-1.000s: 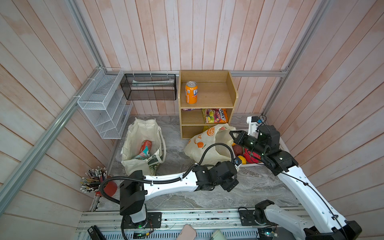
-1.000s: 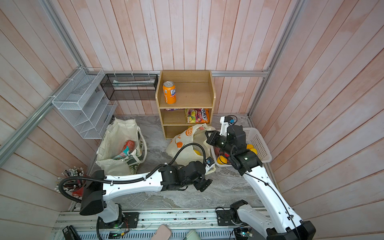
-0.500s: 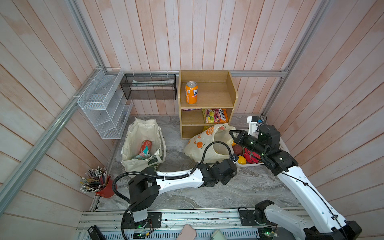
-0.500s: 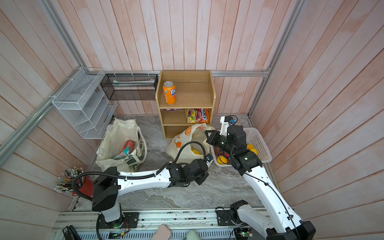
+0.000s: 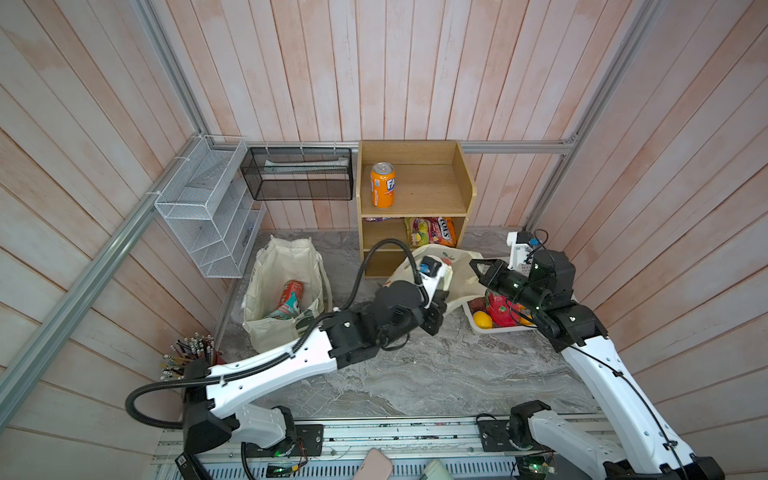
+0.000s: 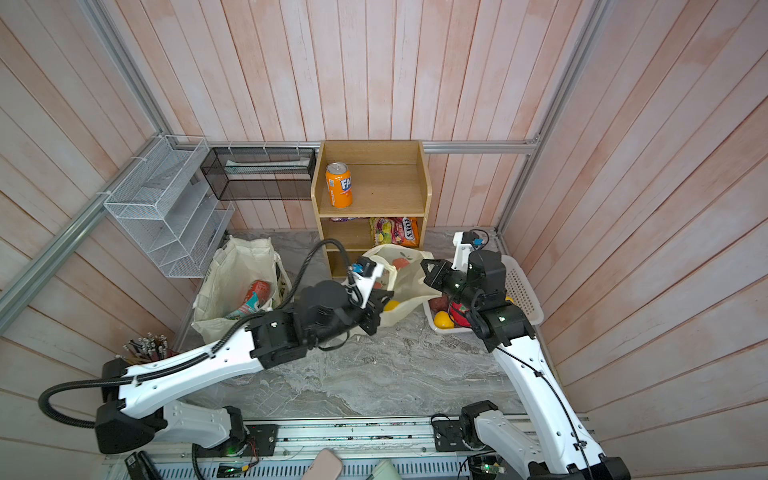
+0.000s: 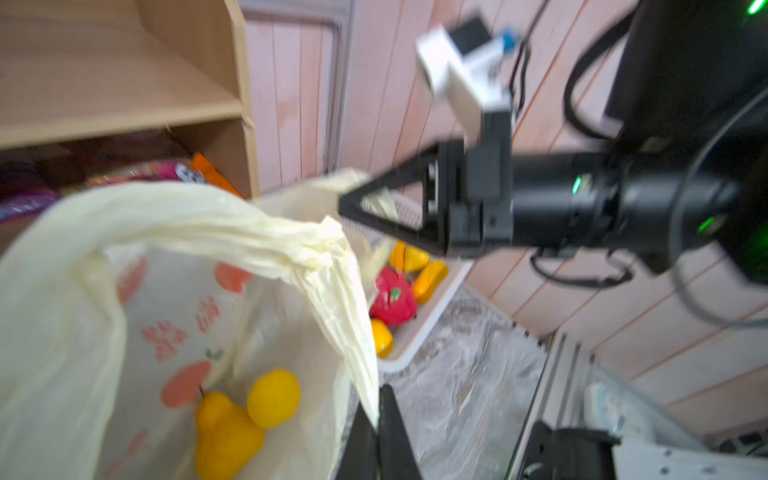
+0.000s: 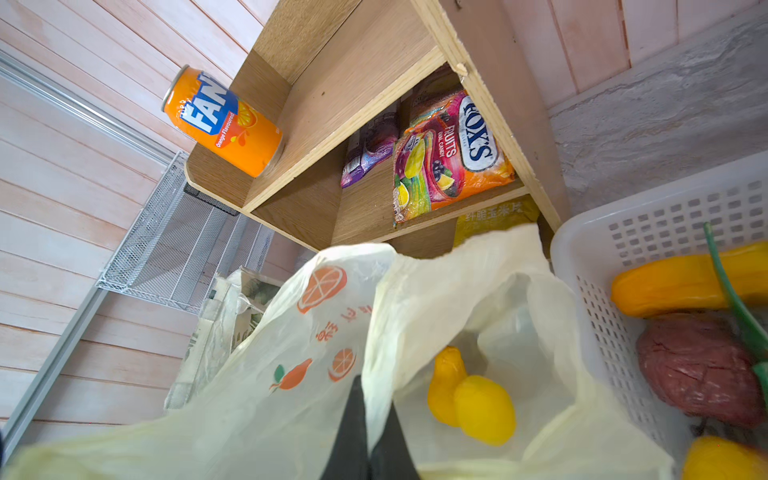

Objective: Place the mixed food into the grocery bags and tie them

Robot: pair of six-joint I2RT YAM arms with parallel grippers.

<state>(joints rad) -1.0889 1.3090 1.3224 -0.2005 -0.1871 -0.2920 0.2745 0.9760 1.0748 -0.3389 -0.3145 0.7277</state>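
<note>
The bag [image 7: 174,224] is thin, limp, slippery film, likely light even with the yellow fruit [image 7: 272,397] inside, so its bunched handles are the places to pinch. Pale yellow with orange prints, it slumps on the table [image 5: 415,374] before the shelf [image 8: 353,83], beside the basket [image 8: 665,216]. The left gripper [image 7: 377,415] is pressed together on one handle, the right gripper [image 8: 368,415] on the opposite rim.

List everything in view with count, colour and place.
tote: 1, cream, left of shelf
red can: 1, red, in tote
packet: 1, teal-white, in tote
bag: 1, pale yellow, before shelf
fruits: 2, yellow, in bag
shelf: 1, wood, back wall
orange can: 1, orange, top shelf
candy packet: 1, orange-pink, middle shelf
basket: 1, white, right of bag
rack: 1, white, left wall
mesh tray: 1, black, back wall
pencils: bunch, dark, front left
left gripper: 1, black, shut on bag
right gripper: 1, black, shut on bag
</note>
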